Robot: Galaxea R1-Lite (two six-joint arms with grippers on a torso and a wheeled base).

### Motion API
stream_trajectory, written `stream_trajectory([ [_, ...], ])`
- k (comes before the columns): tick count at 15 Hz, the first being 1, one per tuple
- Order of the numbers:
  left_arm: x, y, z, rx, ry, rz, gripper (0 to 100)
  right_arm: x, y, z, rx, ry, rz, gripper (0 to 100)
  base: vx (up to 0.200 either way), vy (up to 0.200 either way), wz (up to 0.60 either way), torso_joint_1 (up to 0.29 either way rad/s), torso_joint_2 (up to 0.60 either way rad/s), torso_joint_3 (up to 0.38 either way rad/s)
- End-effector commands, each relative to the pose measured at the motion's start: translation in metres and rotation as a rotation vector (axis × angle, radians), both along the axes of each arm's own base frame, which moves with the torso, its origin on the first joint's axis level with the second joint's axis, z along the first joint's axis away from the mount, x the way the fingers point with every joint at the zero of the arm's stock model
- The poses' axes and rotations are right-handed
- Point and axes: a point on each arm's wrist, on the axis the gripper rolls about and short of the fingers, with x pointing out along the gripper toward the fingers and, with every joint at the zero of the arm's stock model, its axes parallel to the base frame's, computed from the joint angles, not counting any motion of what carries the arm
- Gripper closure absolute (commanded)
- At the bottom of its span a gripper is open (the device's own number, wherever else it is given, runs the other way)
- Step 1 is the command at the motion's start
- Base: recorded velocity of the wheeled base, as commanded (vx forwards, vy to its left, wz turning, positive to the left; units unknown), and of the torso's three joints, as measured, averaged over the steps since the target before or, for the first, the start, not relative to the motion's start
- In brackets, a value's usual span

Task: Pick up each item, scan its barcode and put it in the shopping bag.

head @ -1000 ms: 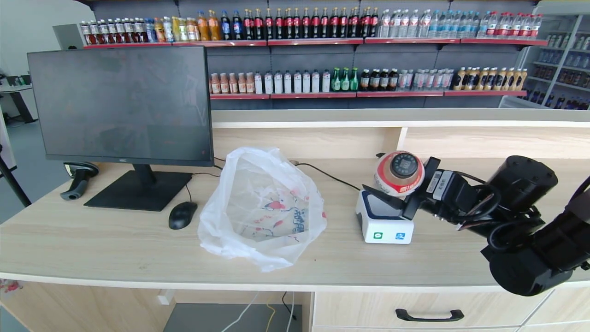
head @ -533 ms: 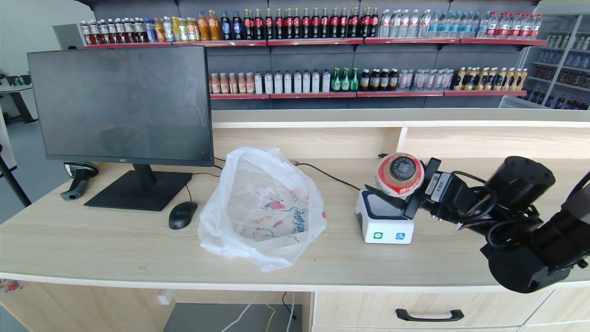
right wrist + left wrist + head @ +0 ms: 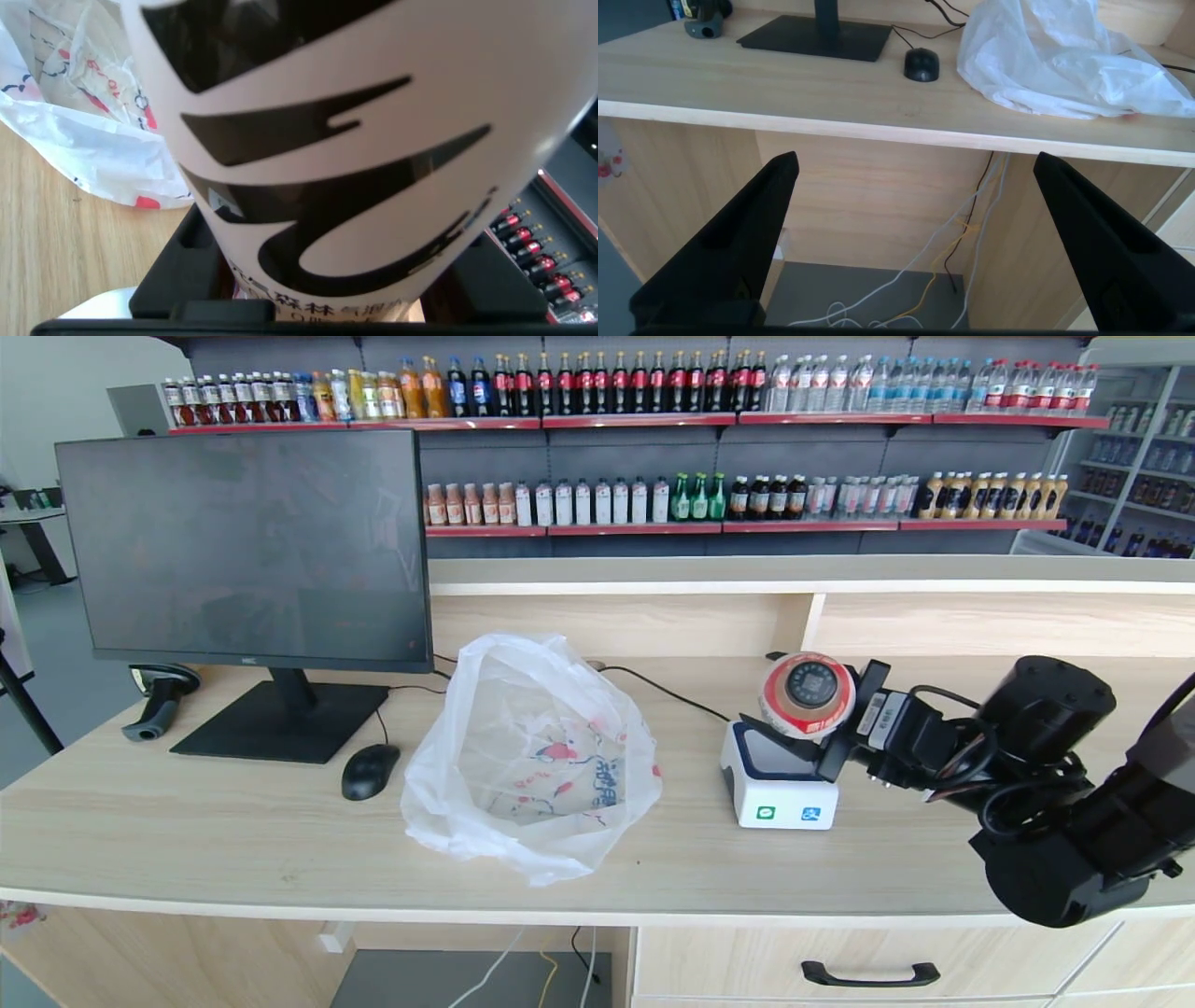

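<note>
My right gripper (image 3: 814, 714) is shut on a white bottle (image 3: 808, 695) with a red band and a dark cap, lying on its side with the cap facing the head camera. It hangs just above the white barcode scanner (image 3: 780, 786) on the counter. In the right wrist view the bottle (image 3: 355, 140) is pressed between the dark jaws. The translucent shopping bag (image 3: 532, 756) stands slumped left of the scanner, clear of the bottle. My left gripper (image 3: 915, 261) stands open in front of the counter's front edge, with nothing between its fingers.
A monitor (image 3: 243, 546) stands at the counter's back left, with a mouse (image 3: 370, 771) and a handheld scanner (image 3: 159, 700) near it. A cable runs behind the bag. A raised ledge and drink shelves close off the back. Drawers sit under the counter (image 3: 233, 840).
The bottle has dipped slightly towards the scanner and its cap has turned a little more towards the head camera. The right arm has shifted slightly with it.
</note>
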Motion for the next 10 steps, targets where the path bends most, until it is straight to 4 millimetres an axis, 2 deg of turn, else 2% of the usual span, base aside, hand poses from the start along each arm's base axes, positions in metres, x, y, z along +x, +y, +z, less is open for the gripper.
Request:
stream_trajectory([
  [1,0.0,0.0,-0.0001,-0.001,0.0,0.0,0,0.0008,0.0006,-0.0023,-0.004,0.003,0.004,100,0.0,0.0,0.0,0.0,0.0,0.0],
  [10,0.0,0.0,-0.0001,-0.001,0.0,0.0,0,0.0038,0.0018,-0.0118,-0.036,-0.001,0.031,100,0.0,0.0,0.0,0.0,0.0,0.0],
])
